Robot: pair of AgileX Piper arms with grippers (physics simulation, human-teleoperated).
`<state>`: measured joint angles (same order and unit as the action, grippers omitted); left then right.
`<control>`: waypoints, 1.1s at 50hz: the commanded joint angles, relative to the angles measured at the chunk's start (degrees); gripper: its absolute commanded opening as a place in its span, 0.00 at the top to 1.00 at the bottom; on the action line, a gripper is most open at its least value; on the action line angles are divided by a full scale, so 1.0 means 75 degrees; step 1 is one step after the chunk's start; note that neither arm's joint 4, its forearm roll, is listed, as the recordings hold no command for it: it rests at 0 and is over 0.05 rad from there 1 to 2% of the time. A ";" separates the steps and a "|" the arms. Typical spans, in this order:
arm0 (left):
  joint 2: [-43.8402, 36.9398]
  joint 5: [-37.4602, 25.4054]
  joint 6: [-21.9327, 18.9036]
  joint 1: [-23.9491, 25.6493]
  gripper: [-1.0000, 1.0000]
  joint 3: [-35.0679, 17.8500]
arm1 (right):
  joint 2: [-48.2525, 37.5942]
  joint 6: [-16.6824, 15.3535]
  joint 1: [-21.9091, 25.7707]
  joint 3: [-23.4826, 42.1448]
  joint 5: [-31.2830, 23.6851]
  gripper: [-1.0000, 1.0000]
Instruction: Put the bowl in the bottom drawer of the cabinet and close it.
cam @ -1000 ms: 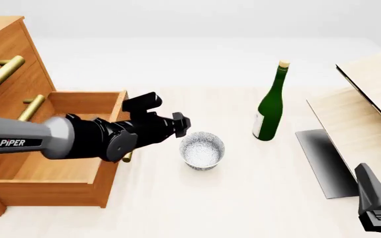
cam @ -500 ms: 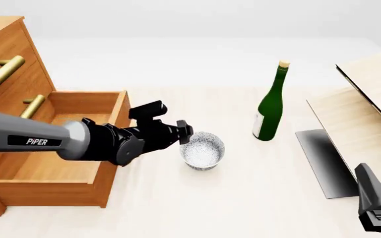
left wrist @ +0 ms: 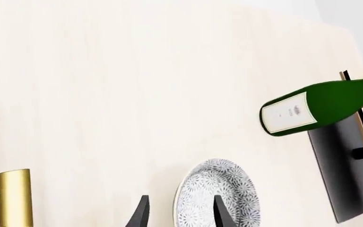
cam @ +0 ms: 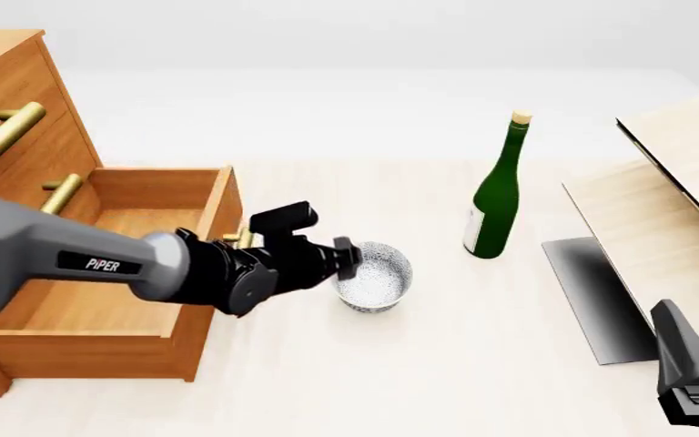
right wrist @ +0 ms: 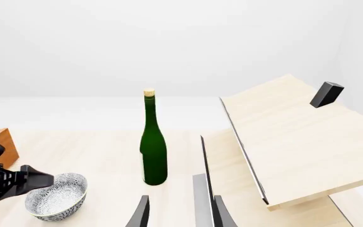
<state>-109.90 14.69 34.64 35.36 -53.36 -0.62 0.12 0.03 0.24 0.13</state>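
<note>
Pale, light-wood tabletop (cam: pixel 447 364) fills your view, with a plain white backdrop behind it. At the table's left edge stands the large orange-brown wooden cabinet (cam: pixel 10 100); its bottom drawer (cam: pixel 106 319) is pulled out and open toward the middle of the table. Your left gripper (cam: pixel 347 259) reaches past the drawer's front corner and sits at the rim of the small round white bowl with fine grey speckles (cam: pixel 374 278). In the left wrist view its two dark fingers (left wrist: pixel 141 215) are spread apart, with the bowl's near wall (left wrist: pixel 216 198) between them; you cannot tell whether they touch it. The bowl stands upright on the table, just beside the drawer and outside it.

Bare table lies between the bowl and the upright green glass bottle (cam: pixel 495 205), which stands well apart to the right. Beyond it, tilted pale wooden boards (cam: pixel 677 209) on a dark stand crowd the right edge and are cut off by the frame.

Your right gripper (right wrist: pixel 176 213) hangs low at the near right corner, jaws parted and holding nothing; only part of it shows in the front view.
</note>
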 commanded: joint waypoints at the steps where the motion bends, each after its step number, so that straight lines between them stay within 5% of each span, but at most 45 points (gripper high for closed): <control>1: -0.0239 0.0087 0.0007 0.0063 0.00 -0.0030 | 0.0003 0.0002 0.0000 0.0000 0.0000 0.00; 32: -0.0744 0.0227 0.0048 0.0106 0.00 -0.0145 | -0.0001 0.0001 0.0001 0.0000 0.0000 0.00; 33: -0.0716 0.0253 0.0066 0.0117 1.00 -0.0127 | 0.0000 0.0001 0.0000 0.0000 0.0000 0.00; 55: 0.0215 0.0433 -0.0230 0.0047 1.00 0.0346 | 0.0000 0.0001 0.0000 0.0000 0.0000 0.00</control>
<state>-111.22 17.54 34.14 36.08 -51.89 -0.62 0.12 0.03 0.24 0.13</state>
